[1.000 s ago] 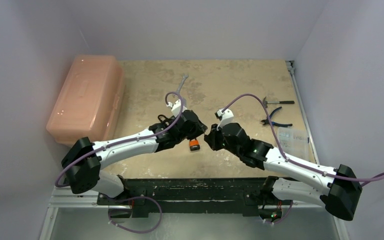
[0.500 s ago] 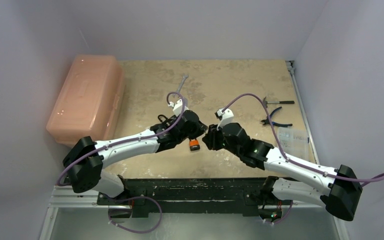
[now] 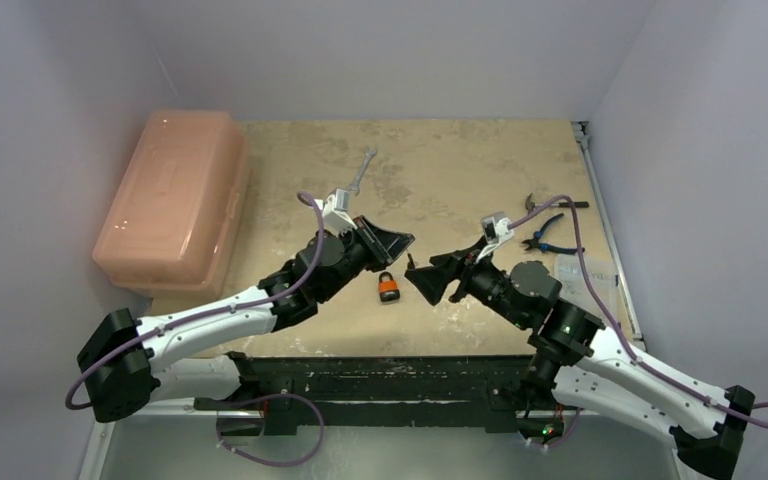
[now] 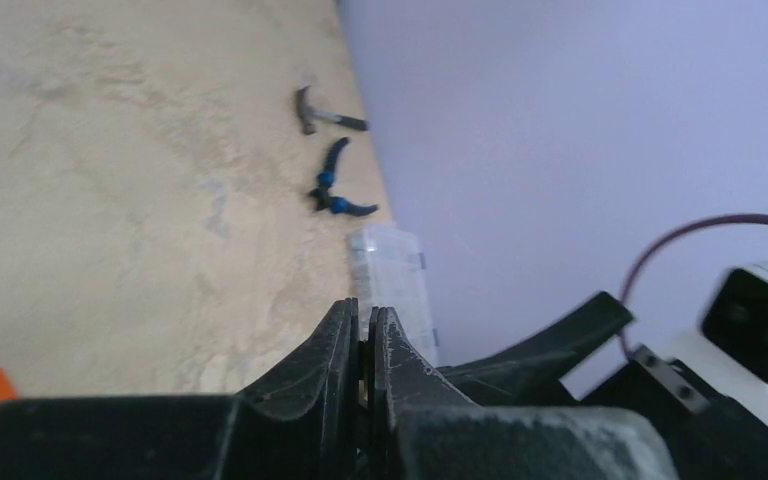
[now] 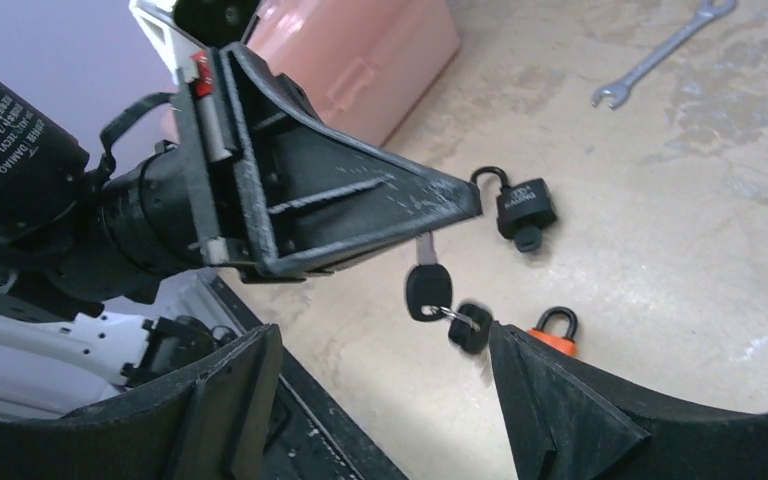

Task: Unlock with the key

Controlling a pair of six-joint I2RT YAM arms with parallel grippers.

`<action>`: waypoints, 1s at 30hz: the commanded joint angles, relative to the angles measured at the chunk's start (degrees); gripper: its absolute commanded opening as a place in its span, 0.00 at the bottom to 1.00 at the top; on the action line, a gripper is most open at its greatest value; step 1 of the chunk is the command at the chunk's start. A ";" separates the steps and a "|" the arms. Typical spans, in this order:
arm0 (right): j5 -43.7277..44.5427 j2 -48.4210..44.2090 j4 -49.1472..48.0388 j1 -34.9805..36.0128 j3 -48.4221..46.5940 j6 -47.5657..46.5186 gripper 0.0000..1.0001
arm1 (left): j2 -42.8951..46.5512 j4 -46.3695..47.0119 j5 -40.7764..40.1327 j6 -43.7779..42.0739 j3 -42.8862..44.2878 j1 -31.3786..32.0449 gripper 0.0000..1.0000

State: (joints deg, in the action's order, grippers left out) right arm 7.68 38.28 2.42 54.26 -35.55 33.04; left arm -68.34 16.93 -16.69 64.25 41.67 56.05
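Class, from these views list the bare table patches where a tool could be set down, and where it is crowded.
Free: the far stretch between wrench and hammer; the strip between pink toolbox and left gripper. Crowded: the middle, with the right gripper and orange padlock; the right edge, with hammer, pliers and clear box.

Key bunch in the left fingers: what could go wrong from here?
1. The black-headed metal key hangs by its blade from the closed left fingers; it may slip.
2. With the blade pinched, it likely needs a regrasp by the open right fingers; it could drop.
3. A second black-headed key hangs with it, above a black padlock and an orange padlock: wrong pairing possible.
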 commanded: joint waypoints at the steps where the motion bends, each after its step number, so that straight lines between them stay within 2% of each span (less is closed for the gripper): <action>1: -3.28 -3.91 -5.50 0.01 1.62 2.54 0.83 | 4.84 14.57 6.01 -7.99 -1.50 0.18 0.00; 7: -7.51 -9.08 -12.15 -0.28 1.97 6.41 0.79 | 8.64 19.76 12.43 -12.14 -1.46 0.12 0.00; 14: -7.59 -14.01 -18.62 -0.30 2.42 9.84 0.75 | 8.74 26.42 21.74 -12.36 0.07 0.11 0.00; 19: -11.62 -12.07 -24.48 -0.30 2.52 12.23 0.71 | 7.17 32.61 27.78 -10.92 1.04 0.13 0.00; 30: -16.56 -7.24 -31.11 -0.30 3.16 15.07 0.64 | 6.25 40.39 31.69 -10.10 0.78 0.14 0.00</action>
State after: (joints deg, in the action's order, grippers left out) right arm -5.21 28.97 -22.74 54.04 -32.42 46.24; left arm -61.82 50.15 12.34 53.60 40.49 56.05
